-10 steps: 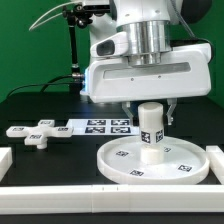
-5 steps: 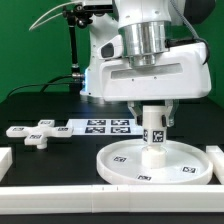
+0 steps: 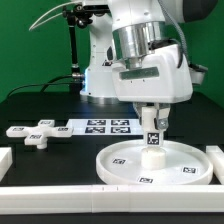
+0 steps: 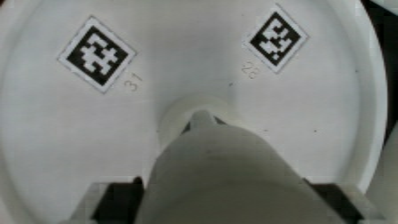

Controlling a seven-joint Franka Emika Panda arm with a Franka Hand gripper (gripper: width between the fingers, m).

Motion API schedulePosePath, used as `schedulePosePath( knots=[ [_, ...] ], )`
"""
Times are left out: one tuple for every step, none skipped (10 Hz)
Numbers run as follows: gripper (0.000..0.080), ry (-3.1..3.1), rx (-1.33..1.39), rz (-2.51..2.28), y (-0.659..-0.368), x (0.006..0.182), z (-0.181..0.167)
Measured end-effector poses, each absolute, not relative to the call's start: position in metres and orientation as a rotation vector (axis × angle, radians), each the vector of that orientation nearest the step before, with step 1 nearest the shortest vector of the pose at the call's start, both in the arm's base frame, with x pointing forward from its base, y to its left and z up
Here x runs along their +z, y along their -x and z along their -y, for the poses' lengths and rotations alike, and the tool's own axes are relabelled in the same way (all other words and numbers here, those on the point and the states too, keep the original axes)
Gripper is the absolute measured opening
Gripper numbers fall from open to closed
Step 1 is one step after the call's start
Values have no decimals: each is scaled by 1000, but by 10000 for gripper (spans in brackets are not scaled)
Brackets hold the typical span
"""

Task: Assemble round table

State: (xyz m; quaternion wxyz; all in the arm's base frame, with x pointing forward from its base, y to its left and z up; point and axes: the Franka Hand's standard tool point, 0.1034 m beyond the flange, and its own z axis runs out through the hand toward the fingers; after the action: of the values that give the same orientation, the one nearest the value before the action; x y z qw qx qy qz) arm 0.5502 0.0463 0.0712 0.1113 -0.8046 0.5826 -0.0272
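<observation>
The round disc (image 3: 150, 160) lies flat on the black table at the front, tags on its face. The short cylinder leg (image 3: 153, 140) stands upright on the disc's central hub, a tag on its side. My gripper (image 3: 152, 117) is over it from above, shut on the leg's upper part. In the wrist view the leg (image 4: 222, 170) runs down to the hub between my dark fingers (image 4: 121, 200), with the disc (image 4: 178, 50) and two tags behind. The cross-shaped foot (image 3: 34, 132) lies on the table at the exterior view's left.
The marker board (image 3: 100, 126) lies behind the disc. White border bars run along the front (image 3: 100, 200), at the left (image 3: 5, 160) and at the right (image 3: 216, 155). A black stand with cables (image 3: 72, 60) rises at the back.
The wrist has turned about the upright leg, seen in the hand's housing swinging round. The leg and disc stay in the same place.
</observation>
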Motion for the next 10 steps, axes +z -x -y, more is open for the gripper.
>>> schedulePosePath(
  knots=[
    [415,2270,-66,-1812,-550,71,-46],
    [415,2173,-45,-1911,-550,71,-46],
    [415,2102,-30,-1973,-550,71,-45],
    [415,2007,-10,-2054,-551,71,-44],
    [415,1938,3,-2111,-551,70,-43],
    [415,1892,10,-2146,-552,70,-42],
    [415,1835,27,-2192,-552,70,-42],
    [415,1788,37,-2231,-552,70,-42],
    [420,1787,37,-2232,-552,70,-42],
    [420,1807,33,-2216,-552,70,-42]
  ],
)
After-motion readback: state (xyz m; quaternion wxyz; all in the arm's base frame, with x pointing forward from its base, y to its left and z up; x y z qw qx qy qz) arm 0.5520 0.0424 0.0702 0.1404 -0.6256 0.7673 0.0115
